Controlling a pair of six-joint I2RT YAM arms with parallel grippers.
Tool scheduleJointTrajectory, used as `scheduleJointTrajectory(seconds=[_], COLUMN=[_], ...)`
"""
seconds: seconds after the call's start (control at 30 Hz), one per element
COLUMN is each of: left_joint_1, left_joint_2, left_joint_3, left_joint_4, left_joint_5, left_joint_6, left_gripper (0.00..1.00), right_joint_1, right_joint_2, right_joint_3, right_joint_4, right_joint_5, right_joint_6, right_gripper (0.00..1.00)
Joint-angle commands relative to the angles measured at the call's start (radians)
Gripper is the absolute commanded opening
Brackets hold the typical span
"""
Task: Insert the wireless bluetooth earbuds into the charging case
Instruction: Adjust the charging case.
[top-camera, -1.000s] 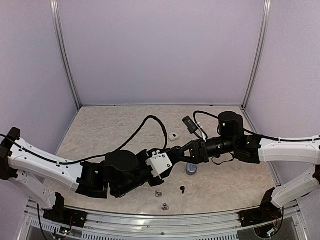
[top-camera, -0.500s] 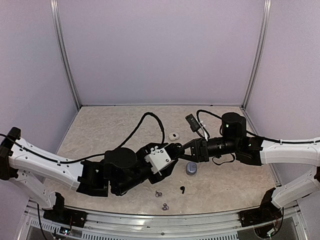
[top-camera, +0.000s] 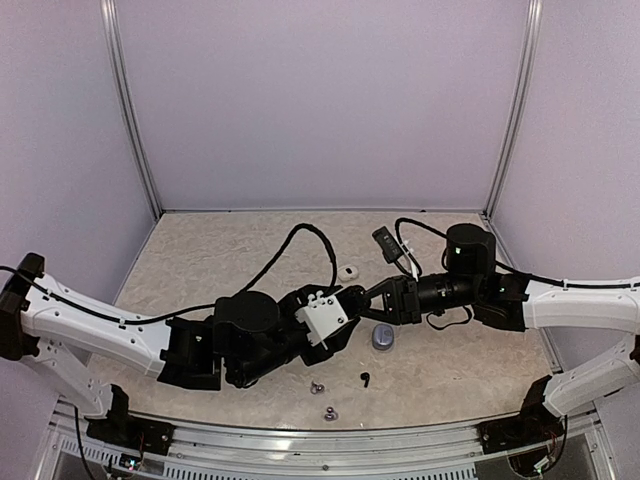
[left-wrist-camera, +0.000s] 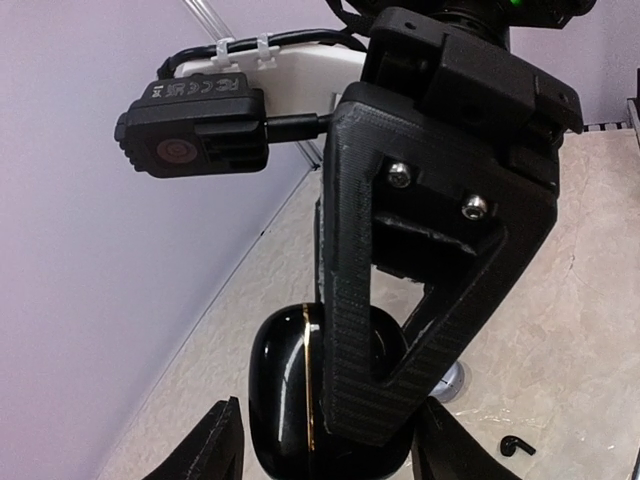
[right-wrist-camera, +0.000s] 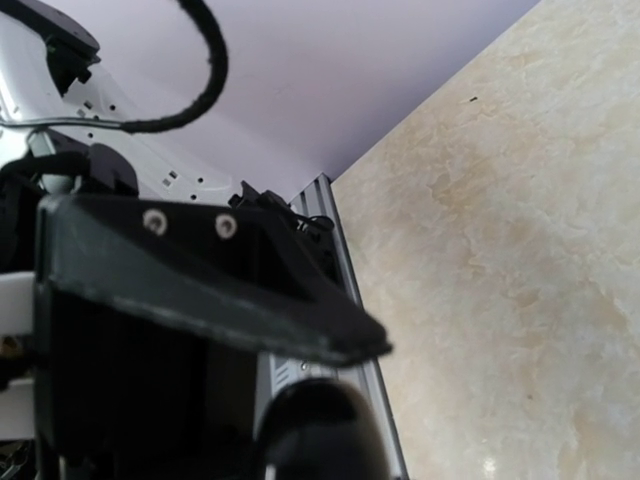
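Mid-bench, above the surface: black charging case (left-wrist-camera: 285, 390), gold seam running up the left wrist view, pinched in the right gripper (top-camera: 372, 298) fingers. Left gripper (top-camera: 343, 303) fingers spread either side of it, not gripping. Both arms reach toward centre. Black earbud (top-camera: 366, 379) and silvery earbuds (top-camera: 317, 386) lie loose on the bench (top-camera: 220, 260) near its front edge. The bench runs on to the rear wall (top-camera: 320, 100).

The charging case (left-wrist-camera: 285, 390) is glossy black with a thin gold line, the tabletop (top-camera: 220, 260) beige with pale marbled veining, one earbud (top-camera: 366, 379) black, two smaller earbuds (top-camera: 317, 387) silvery-grey, and the walls (top-camera: 320, 100) pale lilac.
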Motion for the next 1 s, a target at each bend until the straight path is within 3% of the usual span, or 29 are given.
scheduleJointTrajectory(seconds=[0.0,0.17,0.33,0.57,0.63,0.77,0.97], left_joint_1=[0.008,0.010,0.007,0.008,0.011,0.020,0.025], left_joint_2=[0.020,0.021,0.038,0.036,0.034,0.020,0.004], left_joint_3=[0.034,0.037,0.044,0.039,0.037,0.031,0.021], left_joint_4=[0.002,0.000,-0.013,-0.009,-0.002,0.022,0.052], left_joint_5=[0.006,0.012,0.004,0.003,-0.001,-0.007,-0.014], left_joint_6=[0.022,0.036,0.047,0.048,0.044,0.025,0.008], left_gripper=[0.55,0.51,0.60,0.46,0.42,0.40,0.40], right_joint_1=[0.010,0.010,0.009,0.010,0.010,0.010,0.009], right_joint_2=[-0.018,-0.015,-0.018,-0.022,-0.021,-0.022,-0.029], right_joint_3=[0.008,0.009,0.015,0.016,0.016,-0.003,-0.015], right_joint_4=[0.017,0.019,0.008,-0.002,0.000,0.023,0.036], right_joint_5=[-0.021,-0.024,-0.019,-0.018,-0.021,-0.016,-0.004], right_joint_6=[0.006,0.013,0.009,0.005,0.005,0.016,0.025], right_gripper=[0.13,0.13,0.13,0.13,0.15,0.32,0.35])
